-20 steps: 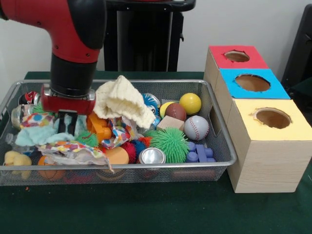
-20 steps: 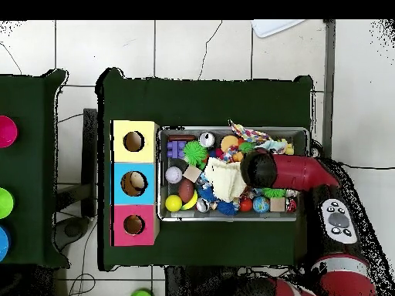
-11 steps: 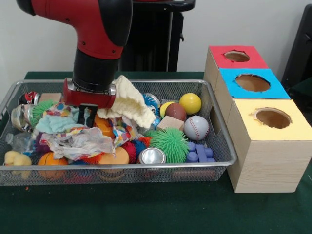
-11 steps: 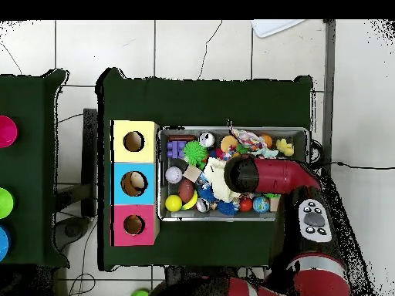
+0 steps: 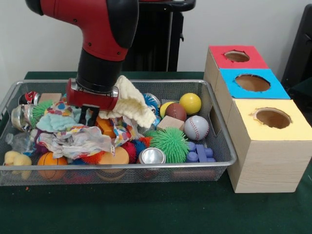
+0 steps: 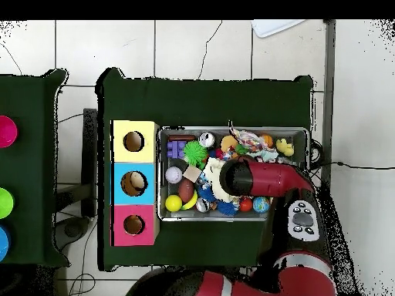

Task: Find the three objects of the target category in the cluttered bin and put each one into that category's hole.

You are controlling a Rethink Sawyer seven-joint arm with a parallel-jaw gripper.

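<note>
A wire mesh bin (image 5: 222, 141) holds a jumble of toys and cloths. My gripper (image 5: 88, 116) hangs low in its left-middle, its tips buried among a light blue cloth (image 5: 54, 122), a patterned cloth (image 5: 73, 141) and an orange block (image 5: 105, 126). A cream knitted cloth (image 5: 129, 102) lies against the gripper's right side. To the right stands a wooden box with a red hole (image 5: 237, 56), a blue hole (image 5: 252, 82) and a yellow hole (image 5: 272, 117). In the overhead view the arm (image 6: 251, 177) covers the bin's (image 6: 231, 131) middle and hides the gripper.
The bin's right half holds a yellow ball (image 5: 190, 103), brown football (image 5: 175, 111), baseball (image 5: 196, 127), green spiky ball (image 5: 169, 143), silver can (image 5: 152, 156), purple blocks (image 5: 200, 152) and a wooden cube (image 5: 170, 122). A yellow duck (image 5: 17, 160) and orange ball (image 5: 48, 161) lie front left.
The arm has moved to the right in the front view, toward the bin's middle. The light blue and patterned cloths have shifted right with it, and the arm no longer hides a wooden block at the back left.
</note>
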